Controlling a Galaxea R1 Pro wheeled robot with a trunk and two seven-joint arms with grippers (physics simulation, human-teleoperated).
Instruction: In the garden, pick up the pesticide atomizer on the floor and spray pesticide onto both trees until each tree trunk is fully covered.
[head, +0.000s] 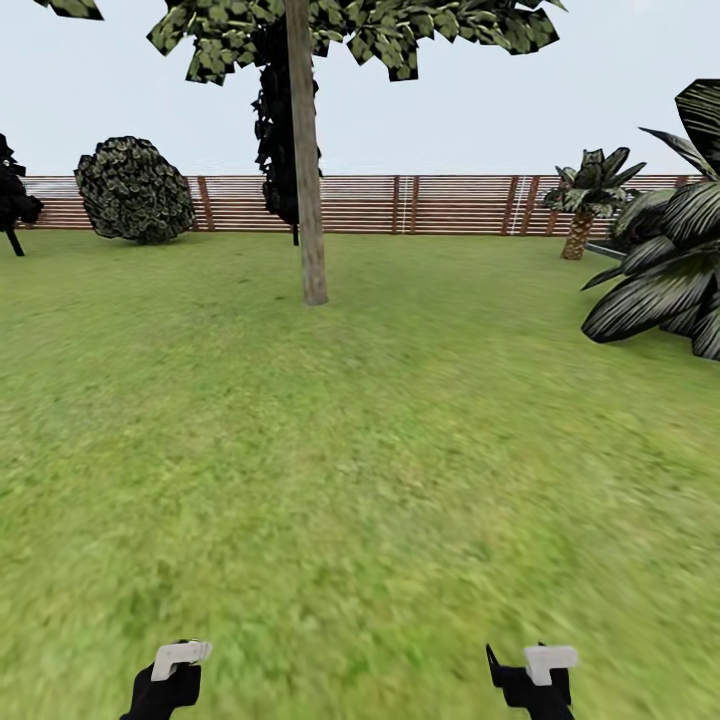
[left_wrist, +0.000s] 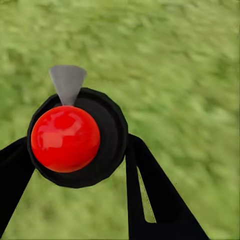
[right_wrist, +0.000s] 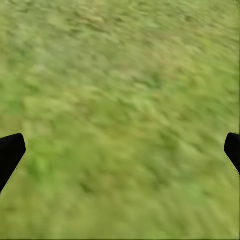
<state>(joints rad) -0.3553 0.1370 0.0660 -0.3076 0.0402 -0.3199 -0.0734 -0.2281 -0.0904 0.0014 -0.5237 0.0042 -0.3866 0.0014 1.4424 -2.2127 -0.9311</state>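
Clamped between the left gripper's (left_wrist: 75, 165) fingers, the pesticide atomizer (left_wrist: 65, 138) is hanging over the lawn (head: 360, 450). Right gripper (right_wrist: 120, 150) is spreading wide above grass; a tree trunk (head: 306, 170) is standing ahead.

- Bright, even daylight under a pale sky; no clear light direction, almost no cast shadows.
- Grass (head: 360, 480) is smeared and blurry, esp. near lower edge and in both wrist views.
- White glare spots on the red top (left_wrist: 65, 138).

Garden; lawn (head: 300, 450), slat fence (head: 450, 205), tree (head: 305, 150)
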